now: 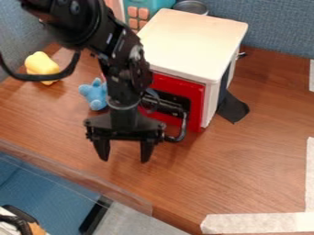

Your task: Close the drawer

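My gripper hangs over the wooden table in the lower left of the view, its two fingers pointing down and spread apart with nothing between them. Behind it stands a white box with a pale top. The red front of the box, with a dark opening in it, faces the gripper side. The arm covers the left and middle of that front, so I cannot tell whether the drawer stands out from the box.
A blue toy and a yellow toy lie left of the arm. A black flap sticks out at the box's right. The table's front edge slants below the gripper; white tape marks the lower right.
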Motion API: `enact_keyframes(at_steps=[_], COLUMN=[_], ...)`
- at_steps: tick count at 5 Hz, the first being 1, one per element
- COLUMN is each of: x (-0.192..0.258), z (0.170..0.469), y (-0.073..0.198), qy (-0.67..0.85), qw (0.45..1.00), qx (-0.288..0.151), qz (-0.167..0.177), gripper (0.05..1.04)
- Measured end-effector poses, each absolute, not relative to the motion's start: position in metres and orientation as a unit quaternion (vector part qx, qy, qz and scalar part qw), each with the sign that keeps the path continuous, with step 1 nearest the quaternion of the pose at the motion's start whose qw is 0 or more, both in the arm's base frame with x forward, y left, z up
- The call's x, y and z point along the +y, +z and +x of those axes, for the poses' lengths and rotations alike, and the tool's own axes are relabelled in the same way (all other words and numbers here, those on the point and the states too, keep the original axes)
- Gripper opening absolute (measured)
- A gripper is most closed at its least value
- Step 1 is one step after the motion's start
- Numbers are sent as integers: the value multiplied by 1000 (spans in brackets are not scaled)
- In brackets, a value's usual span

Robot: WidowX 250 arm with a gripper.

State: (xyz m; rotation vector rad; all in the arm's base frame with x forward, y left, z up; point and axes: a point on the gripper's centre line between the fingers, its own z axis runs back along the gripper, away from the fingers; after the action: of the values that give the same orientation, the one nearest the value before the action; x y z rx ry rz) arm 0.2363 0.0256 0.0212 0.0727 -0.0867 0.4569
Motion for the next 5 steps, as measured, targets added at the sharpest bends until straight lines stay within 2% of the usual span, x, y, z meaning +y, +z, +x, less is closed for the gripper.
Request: enact_keyframes(at_steps=[2, 3, 5], x=[32, 32, 9], z=[244, 242, 193], y=[18, 25, 66], qy=[234, 232, 177], qw=[971, 971, 981], qx=[-31, -39, -79], qz=[34, 31, 7], gripper=[998, 999, 999])
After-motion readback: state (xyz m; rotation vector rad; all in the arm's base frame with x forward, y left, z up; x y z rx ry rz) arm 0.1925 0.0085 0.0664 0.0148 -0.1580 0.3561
